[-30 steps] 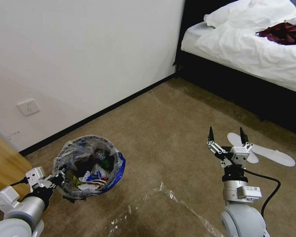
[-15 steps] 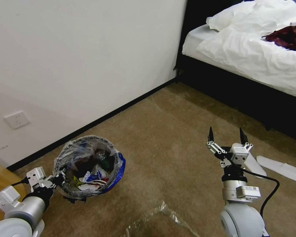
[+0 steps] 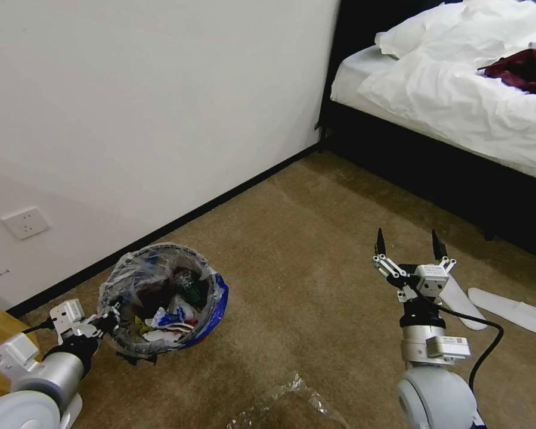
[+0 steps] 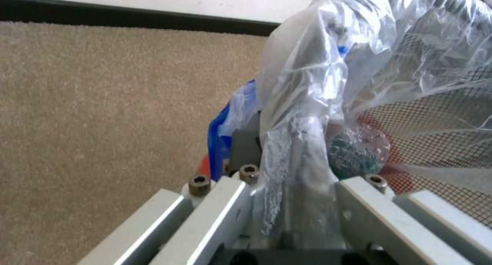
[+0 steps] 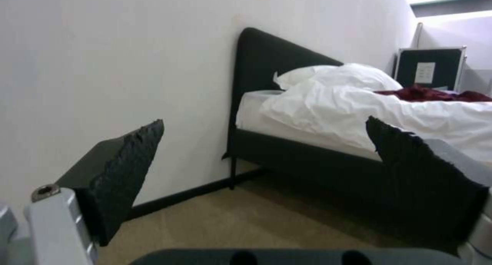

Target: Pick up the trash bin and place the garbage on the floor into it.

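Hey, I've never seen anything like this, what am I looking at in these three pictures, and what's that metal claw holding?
This is a wheeled robot with two arms in a bedroom. The wide picture comes from a camera on its head, looking down; the other two come from cameras on its wrists.

The left gripper is shut on the rim of the trash bin, a small dark mesh basket with blue plastic on one side and a crinkled clear liner. The left wrist picture shows that grip up close. Inside the bin lies garbage: paper scraps and a bottle.

The right gripper is open, holds nothing and points toward the bed; its two dark fingers frame the right wrist picture.

On the carpet floor lie two white slippers and some clear tape.
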{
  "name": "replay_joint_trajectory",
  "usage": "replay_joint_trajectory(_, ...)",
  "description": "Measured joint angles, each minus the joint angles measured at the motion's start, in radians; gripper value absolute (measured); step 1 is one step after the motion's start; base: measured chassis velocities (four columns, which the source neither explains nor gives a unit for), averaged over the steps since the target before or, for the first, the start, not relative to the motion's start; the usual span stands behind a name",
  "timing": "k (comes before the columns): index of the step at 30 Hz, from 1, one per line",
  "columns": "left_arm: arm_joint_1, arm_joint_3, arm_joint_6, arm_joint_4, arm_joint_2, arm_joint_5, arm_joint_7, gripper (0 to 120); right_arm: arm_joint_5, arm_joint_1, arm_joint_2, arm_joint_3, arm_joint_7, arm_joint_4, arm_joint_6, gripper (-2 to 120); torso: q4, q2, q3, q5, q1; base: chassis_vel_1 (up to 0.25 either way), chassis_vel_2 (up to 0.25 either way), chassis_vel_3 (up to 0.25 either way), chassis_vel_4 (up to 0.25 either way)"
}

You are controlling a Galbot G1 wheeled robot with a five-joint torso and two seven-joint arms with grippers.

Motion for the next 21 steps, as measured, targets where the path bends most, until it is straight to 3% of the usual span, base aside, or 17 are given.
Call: replay_joint_trajectory(21,0.002,0.014,0.0,-0.005,-0.01,-0.002,0.001,1,0.07,-0.018,-0.007,0.009,-0.022,0.02,-0.054,100,0.0,0.0,0.0,0.0,0.0,0.0,0.0,0.0,0.0)
